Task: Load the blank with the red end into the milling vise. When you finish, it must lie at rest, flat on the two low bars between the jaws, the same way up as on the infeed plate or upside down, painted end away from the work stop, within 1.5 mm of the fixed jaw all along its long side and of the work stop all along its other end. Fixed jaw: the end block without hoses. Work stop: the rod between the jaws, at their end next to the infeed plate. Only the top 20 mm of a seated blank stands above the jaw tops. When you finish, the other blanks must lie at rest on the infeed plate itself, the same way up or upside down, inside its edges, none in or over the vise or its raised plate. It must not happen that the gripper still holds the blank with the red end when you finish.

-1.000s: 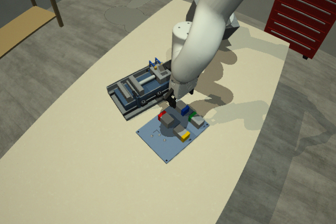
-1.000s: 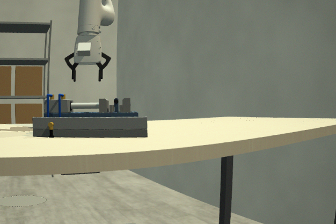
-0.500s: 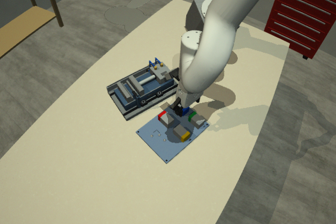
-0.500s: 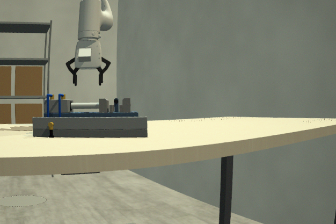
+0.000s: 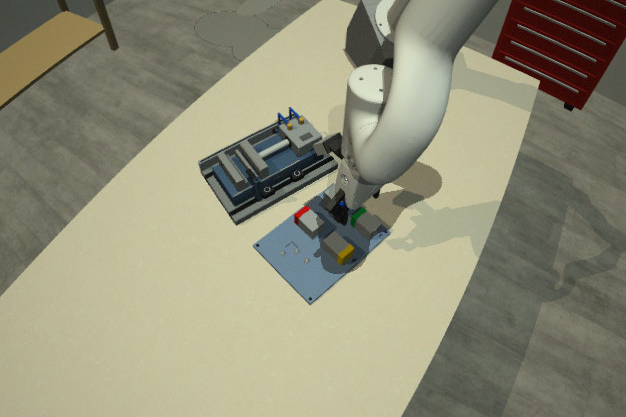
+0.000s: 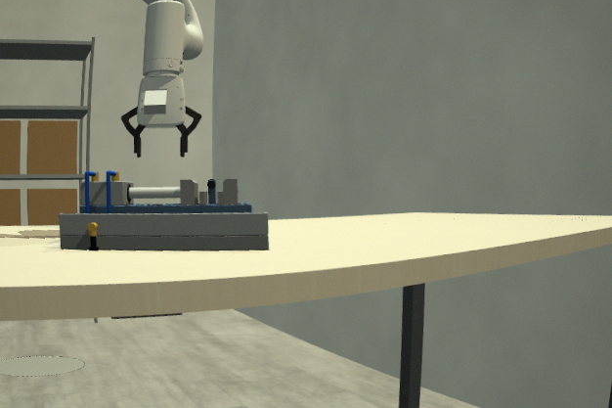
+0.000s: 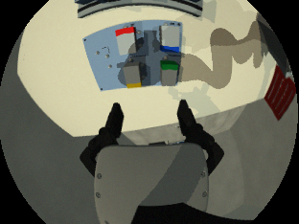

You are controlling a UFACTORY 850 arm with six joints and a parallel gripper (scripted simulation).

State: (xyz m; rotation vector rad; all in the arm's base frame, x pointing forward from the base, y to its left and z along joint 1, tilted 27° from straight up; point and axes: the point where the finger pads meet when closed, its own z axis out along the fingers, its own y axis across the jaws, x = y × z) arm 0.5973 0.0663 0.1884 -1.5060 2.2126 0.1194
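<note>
Hovering above the desk (image 5: 202, 326) (image 6: 345, 245) (image 7: 53, 86) with the claw (image 5: 360, 209) (image 6: 160, 155) (image 7: 149, 107) spread wide, gripping nothing, and pointing its fingers downward from the arm (image 5: 414, 98) (image 6: 162, 37). Seeing the blank with the red end (image 5: 309, 222) (image 7: 126, 42) lying on the infeed plate (image 5: 308, 280) (image 7: 98, 72), outside the milling vise (image 5: 298, 136) (image 6: 113, 193), and turning its painted end toward that vise. Finding the yellow-ended blank (image 5: 337, 247) (image 7: 132, 75) resting on the same plate, facing its paint away from the vise. Also spotting the blue-ended blank (image 5: 342, 204) (image 7: 170, 37) and the green-ended blank (image 5: 368, 224) (image 7: 169, 74) lying there, pointing their painted ends toward each other; in the top view, losing much of the blue-ended one behind the claw. Beside the plate, viewing the fixed jaw (image 5: 232, 169) (image 6: 230, 191) and the moving jaw (image 5: 254, 158) (image 6: 189, 192) standing apart, with the blue hoses (image 5: 289, 112) (image 6: 87, 193) rising at the vise's other end
</note>
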